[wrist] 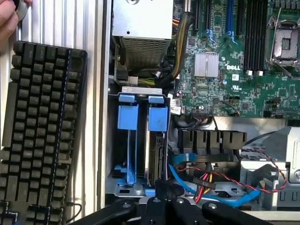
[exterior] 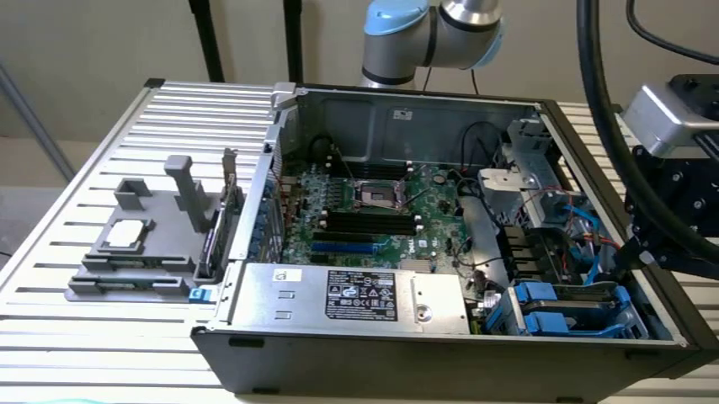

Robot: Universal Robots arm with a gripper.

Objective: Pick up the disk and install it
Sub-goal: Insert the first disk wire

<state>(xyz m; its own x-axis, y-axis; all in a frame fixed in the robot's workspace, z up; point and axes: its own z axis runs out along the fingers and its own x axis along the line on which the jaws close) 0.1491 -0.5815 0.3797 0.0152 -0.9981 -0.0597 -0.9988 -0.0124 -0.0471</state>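
Disk [wrist: 157,121] stands on edge in the drive cage [wrist: 140,89] at a corner of the open case [exterior: 450,362]. It is in the slot on the motherboard [wrist: 234,79] side. Its blue handle is level with that of the neighbouring carrier [wrist: 127,117], which looks empty and sits by the case wall. The claw [wrist: 161,205] is pressed together and pinches nothing. Its tips hang at the end of the cage away from the handles, and I cannot tell whether they touch the disk. By my reading the pick-up is done and the work is at the seating stage or just past it. A good seat calls for the disk square in its rails, handle flush, and the red and blue cables [wrist: 220,180] alongside left unpinched. A keyboard [wrist: 42,131] lies on the desk [wrist: 61,23], a hand [wrist: 7,19] at its corner
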